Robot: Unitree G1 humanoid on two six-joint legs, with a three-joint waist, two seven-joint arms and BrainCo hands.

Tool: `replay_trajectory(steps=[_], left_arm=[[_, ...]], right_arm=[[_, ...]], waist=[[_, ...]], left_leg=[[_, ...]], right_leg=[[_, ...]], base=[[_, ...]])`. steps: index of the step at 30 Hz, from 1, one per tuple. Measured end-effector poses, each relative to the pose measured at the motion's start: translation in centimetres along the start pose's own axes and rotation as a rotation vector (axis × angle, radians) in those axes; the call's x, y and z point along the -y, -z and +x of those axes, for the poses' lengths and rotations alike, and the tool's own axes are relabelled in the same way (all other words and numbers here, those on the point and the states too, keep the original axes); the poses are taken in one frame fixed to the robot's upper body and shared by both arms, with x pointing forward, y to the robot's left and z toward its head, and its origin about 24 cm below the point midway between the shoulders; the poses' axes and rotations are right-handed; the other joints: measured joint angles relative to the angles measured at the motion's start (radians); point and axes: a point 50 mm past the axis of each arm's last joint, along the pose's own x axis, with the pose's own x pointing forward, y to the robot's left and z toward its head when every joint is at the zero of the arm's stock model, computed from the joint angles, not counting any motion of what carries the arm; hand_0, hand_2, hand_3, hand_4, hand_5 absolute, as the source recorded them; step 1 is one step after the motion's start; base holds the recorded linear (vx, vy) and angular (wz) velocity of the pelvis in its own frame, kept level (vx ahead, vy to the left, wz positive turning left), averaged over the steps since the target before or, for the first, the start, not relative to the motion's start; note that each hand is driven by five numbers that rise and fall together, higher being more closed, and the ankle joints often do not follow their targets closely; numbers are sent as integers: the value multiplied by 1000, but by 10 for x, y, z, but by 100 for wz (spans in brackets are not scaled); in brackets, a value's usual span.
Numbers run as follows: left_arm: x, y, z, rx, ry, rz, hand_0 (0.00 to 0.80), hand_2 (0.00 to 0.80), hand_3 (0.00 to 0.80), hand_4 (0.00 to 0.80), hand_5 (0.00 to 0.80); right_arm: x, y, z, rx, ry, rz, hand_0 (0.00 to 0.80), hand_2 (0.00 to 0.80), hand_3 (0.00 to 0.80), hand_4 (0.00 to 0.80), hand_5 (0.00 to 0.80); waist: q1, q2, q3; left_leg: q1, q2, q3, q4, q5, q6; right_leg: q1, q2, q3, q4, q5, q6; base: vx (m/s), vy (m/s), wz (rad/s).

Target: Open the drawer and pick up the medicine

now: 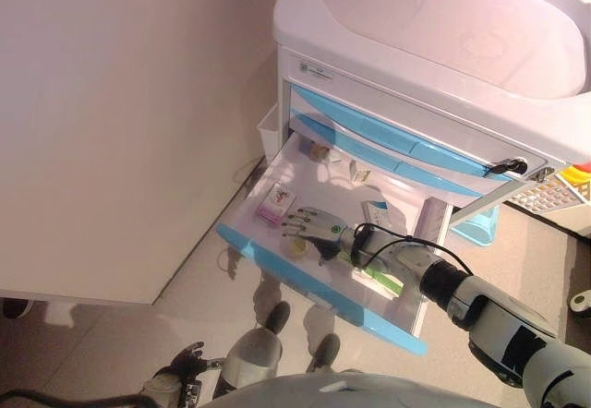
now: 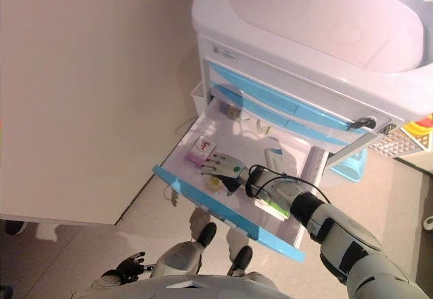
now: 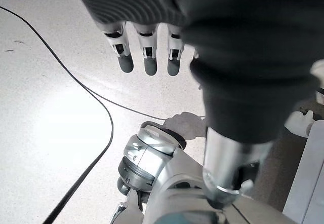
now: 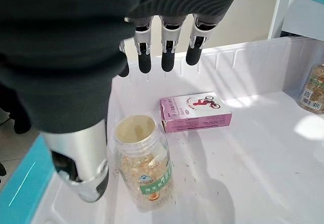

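White plastic forms the pulled-out drawer (image 1: 268,182), which is shown at the centre of the left eye view with a blue front panel (image 1: 314,283) along its lower edge, projecting from a white cart (image 1: 443,48) whose upper blue drawers are seen closed. Inside the drawer, the right hand (image 1: 314,228) is held with fingers extended and relaxed; nothing is grasped. In the right wrist view, a clear medicine jar (image 4: 143,163) with a pale lid is seen standing just beside the thumb (image 4: 83,163), below centre, and a pink medicine box (image 4: 195,112) is shown lying flat at centre, past the fingertips (image 4: 168,62) and apart from them. A further bottle (image 4: 314,89) is visible at the right edge. The left hand (image 3: 147,51) is shown hanging over the floor, fingers straight and empty, in the upper part of its wrist view.
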Motion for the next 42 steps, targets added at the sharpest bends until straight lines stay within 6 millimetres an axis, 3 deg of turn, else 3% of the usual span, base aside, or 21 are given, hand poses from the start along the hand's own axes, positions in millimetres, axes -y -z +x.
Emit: replay_trajectory(steps=[1,4,5,7,8,22,24,25,26,27,42], left_arm=[[0,0,0,0,0,0,0,0,0,0,0],[0,0,0,0,0,0,0,0,0,0,0],[0,0,0,0,0,0,0,0,0,0,0],[0,0,0,0,0,0,0,0,0,0,0],[0,0,0,0,0,0,0,0,0,0,0],[0,0,0,2,0,0,0,0,0,0,0],[0,0,0,2,0,0,0,0,0,0,0],[0,0,0,2,0,1,0,0,0,0,0],[0,0,0,2,0,1,0,0,0,0,0],[0,0,0,2,0,1,0,0,0,0,0],[-1,-1,0,3,-2,3,0,0,0,0,0]], right_arm=[[0,0,0,0,0,0,414,414,414,414,414],[-1,-1,1,0,-3,-1,577,577,577,577,577],[-2,-1,1,0,-4,1,577,577,577,577,577],[-2,-1,2,-1,-4,3,759,759,759,759,759],[-3,-2,2,-2,-3,6,800,800,800,800,800],[-3,-3,4,4,5,-5,800,800,800,800,800],[-3,-3,4,4,6,-5,715,715,715,715,715],[-3,-3,4,4,6,-5,574,574,574,574,574],[-3,-3,4,4,6,-5,119,119,119,119,119],[-3,-3,4,4,6,-5,0,0,0,0,0],[-3,-3,5,-8,2,-5,0,0,0,0,0]], waist=[[0,0,0],[1,0,0],[1,0,0],[1,-1,0],[1,-1,0],[3,-2,1],[3,-3,1],[3,-3,1],[3,-3,1],[3,-3,1],[3,-9,5]], left_leg=[[0,0,0,0,0,0],[0,0,-1,0,0,0],[0,0,-1,0,0,0],[0,0,-5,0,0,0],[0,0,-5,0,0,0],[-2,0,-8,0,1,0],[-2,0,-8,0,1,0],[-2,0,-8,0,1,0],[-2,0,-8,0,1,0],[-2,0,-8,0,1,1],[-2,0,-7,0,1,1]], right_leg=[[0,0,0,0,0,0],[0,0,-1,0,0,0],[0,0,-1,0,0,0],[0,0,-3,0,0,0],[0,0,-4,0,0,0],[0,-1,-9,0,-2,2],[0,-1,-9,0,-2,3],[0,-1,-9,0,-2,3],[0,-1,-9,0,-2,3],[0,-1,-9,0,-2,3],[0,-2,-9,0,-2,3]], base=[[0,0,0],[0,0,0],[0,0,0],[0,0,0],[-1,0,3],[0,0,0],[0,0,0],[0,0,0],[0,0,0],[0,0,0],[0,0,0]])
